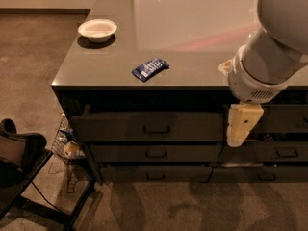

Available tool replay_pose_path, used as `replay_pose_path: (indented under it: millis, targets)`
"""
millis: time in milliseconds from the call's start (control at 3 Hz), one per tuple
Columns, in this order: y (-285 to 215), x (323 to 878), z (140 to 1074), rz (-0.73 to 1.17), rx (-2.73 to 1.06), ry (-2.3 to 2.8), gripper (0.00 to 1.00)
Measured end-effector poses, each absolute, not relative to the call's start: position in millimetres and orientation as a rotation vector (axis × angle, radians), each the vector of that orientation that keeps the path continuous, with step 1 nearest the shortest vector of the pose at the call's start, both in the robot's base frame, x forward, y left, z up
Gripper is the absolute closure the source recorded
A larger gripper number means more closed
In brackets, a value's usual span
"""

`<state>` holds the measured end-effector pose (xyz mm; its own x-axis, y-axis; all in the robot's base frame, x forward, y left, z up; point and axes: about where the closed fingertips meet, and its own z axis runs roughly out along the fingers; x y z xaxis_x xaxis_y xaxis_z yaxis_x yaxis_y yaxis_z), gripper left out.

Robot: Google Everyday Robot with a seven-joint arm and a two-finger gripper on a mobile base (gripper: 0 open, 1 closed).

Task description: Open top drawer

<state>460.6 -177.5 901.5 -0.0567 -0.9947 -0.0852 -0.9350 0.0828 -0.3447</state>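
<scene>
The top drawer is the tallest dark front in the wide left column under the countertop, with a small bar handle at its centre. It stands slightly out from the cabinet face. My gripper hangs pale yellow below the big white arm, in front of the drawer's right end, well to the right of the handle and not touching it.
A white bowl and a blue packet lie on the countertop. Two shallower drawers sit below. More drawers are on the right. A black chair and a wire basket stand at the left.
</scene>
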Motion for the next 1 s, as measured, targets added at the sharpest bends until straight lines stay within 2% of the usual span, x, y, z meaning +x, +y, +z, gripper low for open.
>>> replay_pose_path:
  millis: [667,1000]
  targets:
    - [-174,460,879,-0.278,-1.912,2.079,0.0]
    - [-166,478,824,-0.284,-1.938,2.058,0.0]
